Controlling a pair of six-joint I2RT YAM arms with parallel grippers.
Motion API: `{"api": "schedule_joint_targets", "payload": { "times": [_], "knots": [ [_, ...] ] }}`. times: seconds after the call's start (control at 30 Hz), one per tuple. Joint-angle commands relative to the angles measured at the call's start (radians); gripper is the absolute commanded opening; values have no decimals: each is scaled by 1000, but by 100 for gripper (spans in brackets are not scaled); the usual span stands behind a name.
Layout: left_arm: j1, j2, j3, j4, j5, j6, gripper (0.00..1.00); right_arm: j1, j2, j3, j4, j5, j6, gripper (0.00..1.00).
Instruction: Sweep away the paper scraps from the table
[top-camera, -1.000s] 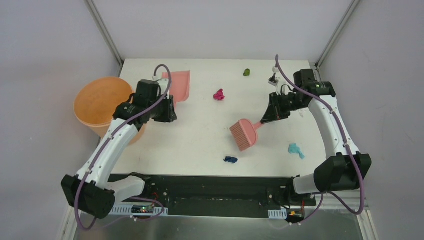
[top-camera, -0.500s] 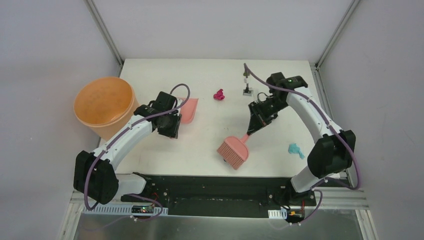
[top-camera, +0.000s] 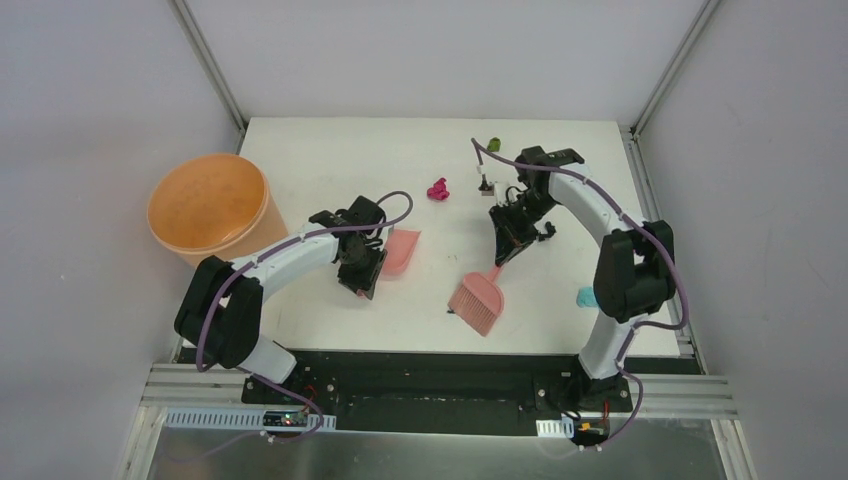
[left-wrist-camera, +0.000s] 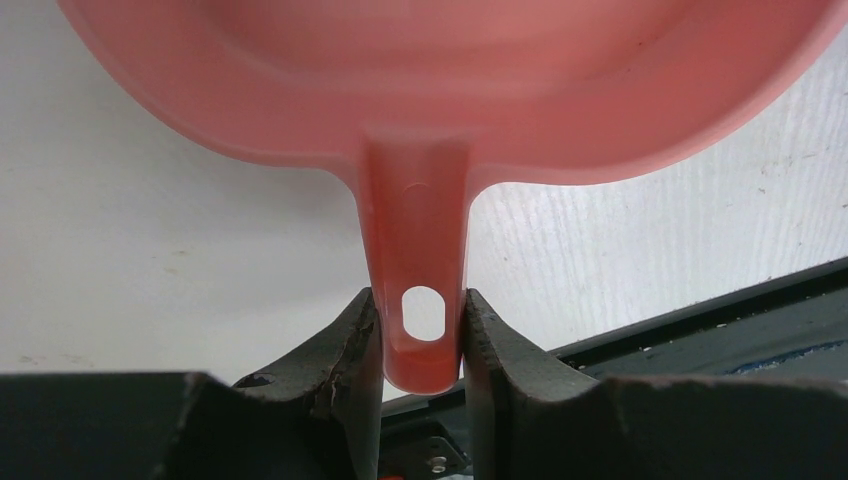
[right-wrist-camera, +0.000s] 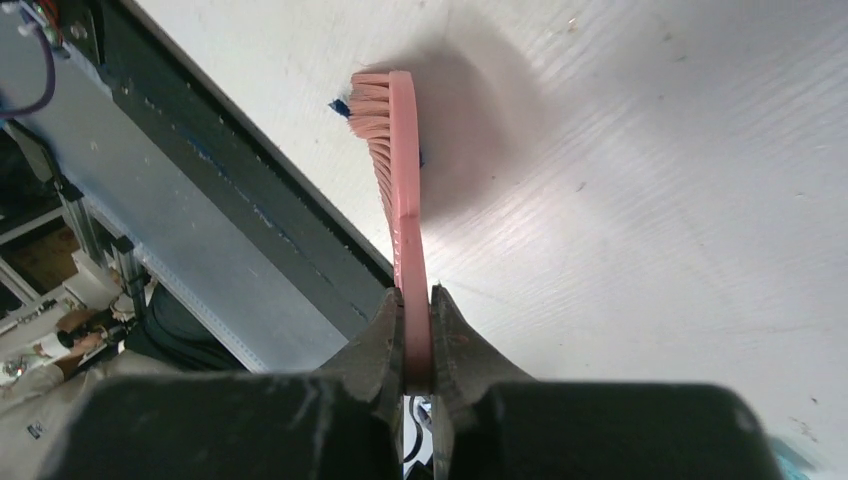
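Seen from above, a white table (top-camera: 330, 160) with two arms reaching in from its near edge. The left gripper (left-wrist-camera: 415, 310) is clamped on the handle tip of a pink dustpan (top-camera: 402, 250), whose pan points toward the right arm's side. The right gripper (right-wrist-camera: 417, 305) is pinched tight on the handle of a pink hand brush (top-camera: 478, 302). The brush's long axis runs from that gripper down toward the near edge, bristle end nearest the edge.

The dark blue scrap (right-wrist-camera: 340, 105) lies right at the bristles, only slivers showing on either side of the brush head. The dustpan sits to the left of the brush with bare table between them, so the sweep would likely run leftward into the pan.

The magenta scrap (top-camera: 437, 189) lies farther back between the arms, and the olive-green scrap (top-camera: 493, 144) sits near the far edge. The teal scrap (top-camera: 583, 297) is half hidden behind the right arm. An orange bucket (top-camera: 208, 205) stands off the left side.

The pan's mouth is cut off in the wrist view. Whether its lip touches the table cannot be told.
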Motion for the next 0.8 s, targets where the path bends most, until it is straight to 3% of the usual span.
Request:
{"api": "schedule_joint_targets", "payload": {
  "times": [0.0,0.13,0.2,0.4,0.57,0.77],
  "knots": [
    [-16,9,9,21,26,-19,4,-9,14,101,104,120,57,0],
    [-18,19,15,12,3,-28,4,-28,80,213,102,180,46,0],
    [-18,21,19,9,0,-26,4,-40,142,355,39,168,18,0],
    [-18,-14,9,16,3,-25,4,-129,355,845,-300,-79,-68,0],
    [-18,0,17,14,20,-14,4,-204,352,943,-273,-59,-129,0],
    [-18,10,30,2,35,1,5,-226,309,943,48,282,-222,0]
  ]
}}
